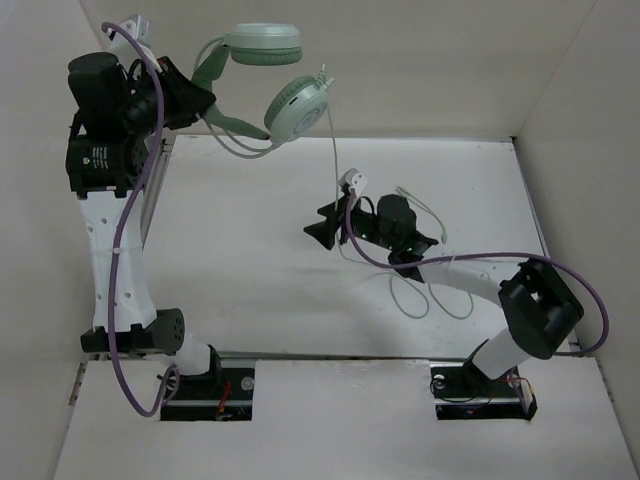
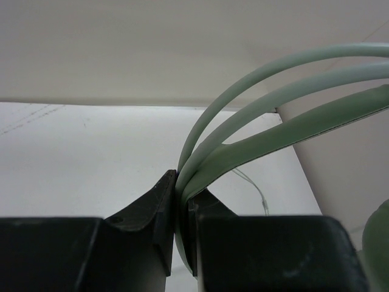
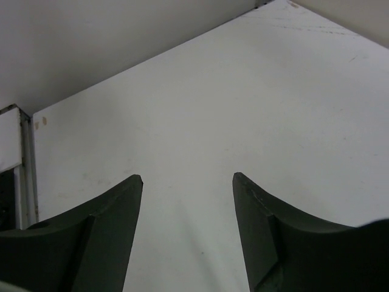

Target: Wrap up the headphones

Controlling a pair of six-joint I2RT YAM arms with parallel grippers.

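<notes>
Mint-green plastic up in the far left corner, that's where we look first: the pale mint-green over-ear headphones with round ear cups and a curved headband (image 1: 263,43) are off the white table (image 1: 250,250), with the back wall behind them. The left gripper (image 1: 200,100) has them by the headband. From the left wrist we see its black fingers (image 2: 155,213) pressed tight on the band with no gap to speak of, and the green strips arch away up and to the right. One ear cup sits higher and further back, the other lower and nearer to us. From that lower cup the thin pale cable (image 1: 333,150) drops straight down towards the middle of the table, and loose loops of it lie on the surface beside the right arm. Now to the right gripper (image 1: 318,222), out over the centre of the table and pointing left. From its wrist camera we see the two dark fingers standing well apart with only bare white table between them, nothing held. In the overhead view the cable runs down close by this gripper, and we cannot tell whether it touches. A purple robot cable (image 1: 130,200) trails along the left arm.
</notes>
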